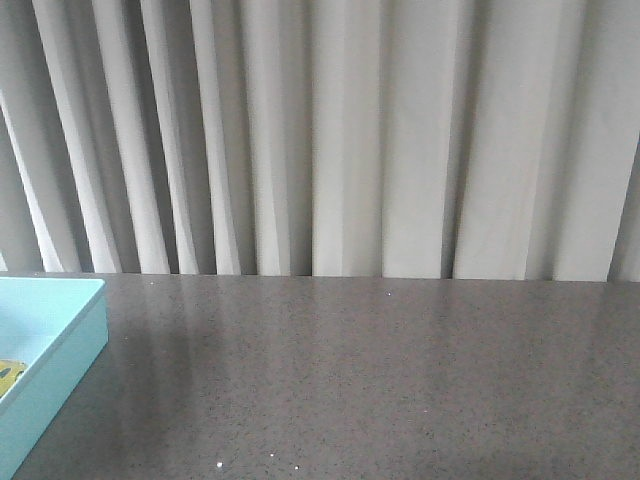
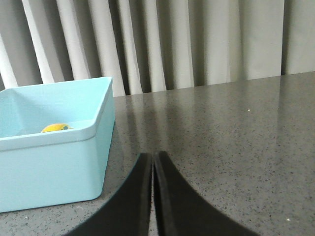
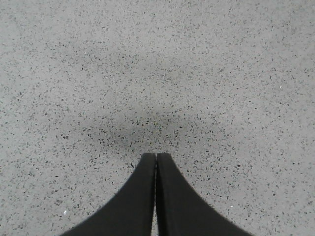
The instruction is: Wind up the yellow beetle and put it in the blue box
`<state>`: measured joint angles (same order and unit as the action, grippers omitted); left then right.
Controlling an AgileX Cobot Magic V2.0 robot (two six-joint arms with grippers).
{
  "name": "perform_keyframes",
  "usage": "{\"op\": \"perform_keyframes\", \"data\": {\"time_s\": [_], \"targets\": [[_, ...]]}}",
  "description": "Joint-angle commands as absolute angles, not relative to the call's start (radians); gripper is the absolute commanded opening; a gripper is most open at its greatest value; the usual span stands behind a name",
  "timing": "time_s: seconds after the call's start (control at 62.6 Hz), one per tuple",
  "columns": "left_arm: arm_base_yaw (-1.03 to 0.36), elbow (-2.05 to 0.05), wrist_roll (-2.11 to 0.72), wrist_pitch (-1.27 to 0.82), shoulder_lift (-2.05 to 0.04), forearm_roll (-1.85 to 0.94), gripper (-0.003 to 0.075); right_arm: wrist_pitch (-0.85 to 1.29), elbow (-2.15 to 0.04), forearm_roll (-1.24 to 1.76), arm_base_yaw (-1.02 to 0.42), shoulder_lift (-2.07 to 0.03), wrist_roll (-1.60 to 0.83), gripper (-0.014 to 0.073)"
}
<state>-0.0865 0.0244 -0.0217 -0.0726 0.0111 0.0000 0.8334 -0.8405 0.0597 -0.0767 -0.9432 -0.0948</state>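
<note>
Table: a speckled grey top lay before a pale pleated curtain
Blue box: it sat at the table's left edge, with the left arm's fingers just beside its wall
Left gripper: its jaws were pressed together, holding nothing
Right gripper: it was likewise pressed together, over bare table
Yellow beetle: it lay inside the box, behind the near wall
Step in hand: storing looked done; the arms would do best to hold clear of the box and avoid nudging its wall

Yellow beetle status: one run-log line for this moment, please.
yellow beetle: inside blue box | left pincer: shut, empty | right pincer: shut, empty
</note>
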Motion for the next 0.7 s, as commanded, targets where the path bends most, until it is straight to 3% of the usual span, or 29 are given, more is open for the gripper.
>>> {"op": "perform_keyframes", "data": {"time_s": [0.0,0.687], "targets": [[-0.091,0.017,-0.013,-0.006,0.025,-0.006,-0.0006,0.785,-0.864,0.06,-0.075,-0.934,-0.096,-0.0007],[-0.091,0.017,-0.013,-0.006,0.025,-0.006,-0.0006,0.753,-0.863,0.0,-0.086,-0.906,-0.104,-0.0007]]}}
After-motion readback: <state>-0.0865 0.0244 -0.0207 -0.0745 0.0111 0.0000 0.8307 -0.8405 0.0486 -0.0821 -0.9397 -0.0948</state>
